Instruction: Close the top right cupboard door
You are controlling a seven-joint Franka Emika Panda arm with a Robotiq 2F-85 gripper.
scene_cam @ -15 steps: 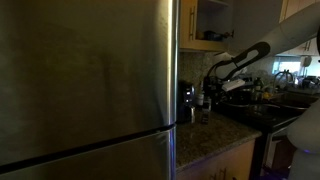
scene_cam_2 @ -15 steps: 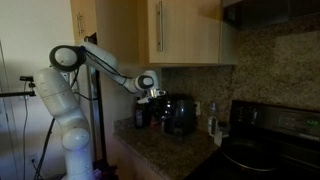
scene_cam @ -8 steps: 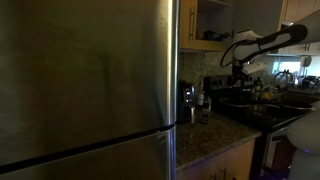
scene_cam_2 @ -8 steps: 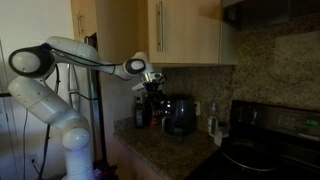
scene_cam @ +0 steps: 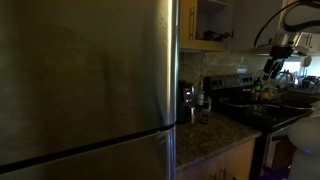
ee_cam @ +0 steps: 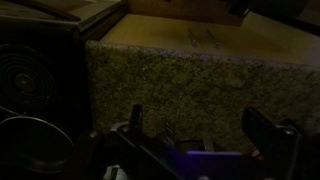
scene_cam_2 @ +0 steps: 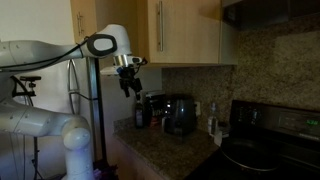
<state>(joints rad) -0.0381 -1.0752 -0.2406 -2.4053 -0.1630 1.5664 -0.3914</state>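
Observation:
The top right cupboard door (scene_cam_2: 86, 20) is a pale beige panel at the top of an exterior view, standing out above and right of my gripper (scene_cam_2: 128, 82). In an exterior view the cupboard (scene_cam: 212, 25) beside the fridge stands open, with items on its shelf. My gripper (scene_cam: 271, 68) hangs in the air just below cupboard height, touching nothing. In the wrist view the fingers (ee_cam: 200, 125) are spread wide and empty, facing the speckled granite countertop (ee_cam: 190, 75).
A huge steel fridge (scene_cam: 85, 85) fills the near side. A black coffee maker (scene_cam_2: 180, 113) and bottles stand on the granite counter (scene_cam_2: 160, 150), with a black stove (scene_cam_2: 270, 145) beyond. An open wall cupboard (scene_cam_2: 190, 30) hangs above the coffee maker.
The arm has lifted and swung away from the coffee maker, carrying the gripper up and towards the robot's side. The gripper stays open and empty.

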